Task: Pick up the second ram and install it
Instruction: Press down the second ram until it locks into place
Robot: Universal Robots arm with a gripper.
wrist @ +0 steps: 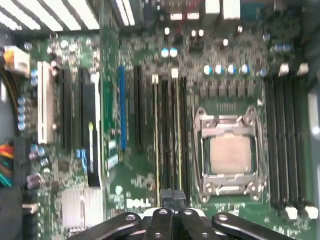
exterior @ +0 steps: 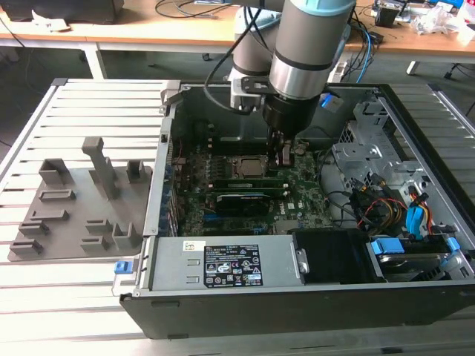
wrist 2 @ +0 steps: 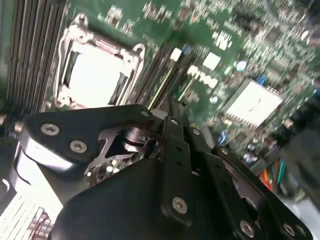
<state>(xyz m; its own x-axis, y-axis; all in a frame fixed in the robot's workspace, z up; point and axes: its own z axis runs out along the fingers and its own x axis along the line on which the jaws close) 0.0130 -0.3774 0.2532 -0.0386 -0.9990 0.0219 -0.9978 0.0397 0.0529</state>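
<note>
Slatted metal bench [exterior: 74,297] fills the front of the room, and an open computer case [exterior: 297,311] lies on it on its side. Nearest to me is the case's front wall and, just inside it, the grey power supply [exterior: 223,263]. On the exterior view's left, outside the case, a grey fixture plate [exterior: 74,215] with slots and posts rests on the slats.

Further in lies the green motherboard [exterior: 194,159] with its square silver CPU socket [exterior: 247,166]. Just beside the socket, two narrow sticks stand on edge in neighbouring slots, parallel to each other. I take the one closer to the socket for the second ram [wrist: 177,130], though I cannot be sure which of the pair it is. It appears to be in its slot, not held in the air.

The robot arm [exterior: 304,52] reaches straight down into the case. Its pincer [wrist: 172,196] hangs over one end of that stick, the end towards the exterior view's right. The black fingertips [wrist: 167,197] look pressed together, with nothing visibly pinched between them. From the pincer, the stick's long axis runs straight away along the socket's side, towards the exterior view's left. Whether the tips touch its top edge I cannot tell.

Beyond the case stand wooden desks [exterior: 148,33] strewn with cables.
</note>
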